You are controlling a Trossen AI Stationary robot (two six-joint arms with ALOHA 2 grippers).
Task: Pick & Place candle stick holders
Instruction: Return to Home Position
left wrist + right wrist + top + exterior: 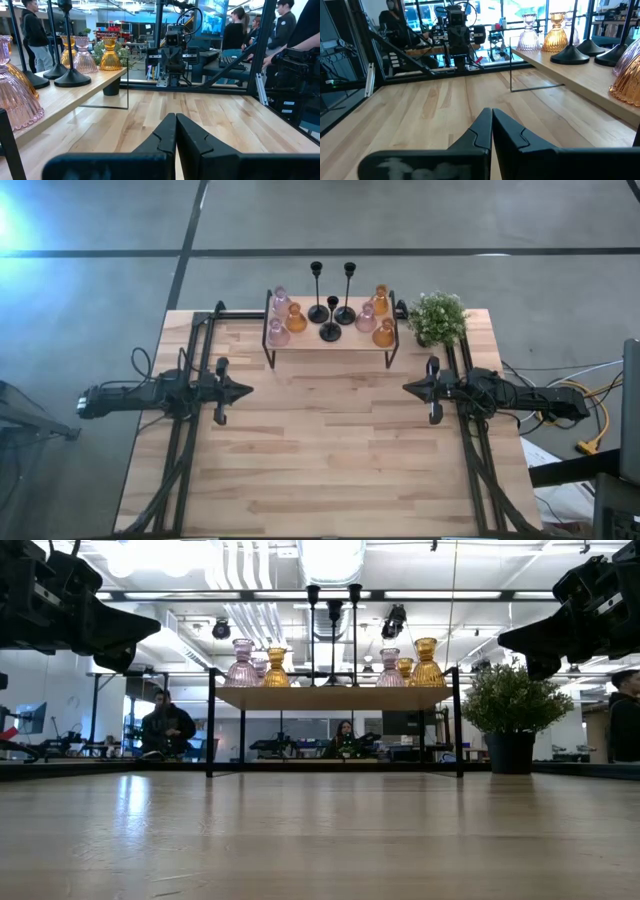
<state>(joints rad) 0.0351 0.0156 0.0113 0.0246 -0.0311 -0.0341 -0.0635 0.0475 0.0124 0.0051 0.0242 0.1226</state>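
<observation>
Three black metal candle stick holders (331,305) with thin stems stand by their round bases at the middle of a raised wooden shelf (330,340) at the table's far edge. Pink and amber glass holders stand in a group at the shelf's left end (283,318) and another at its right end (376,317); they also show in the low view (258,664) (410,663). My left gripper (248,390) is shut and empty above the table's left side. My right gripper (407,388) is shut and empty above the right side. Both point toward the table's middle.
A small green bushy plant (437,318) in a dark pot stands on the table just right of the shelf. The shelf stands on thin black legs (210,725). Bare wooden table (320,450) lies between and in front of the arms. People show in the room beyond.
</observation>
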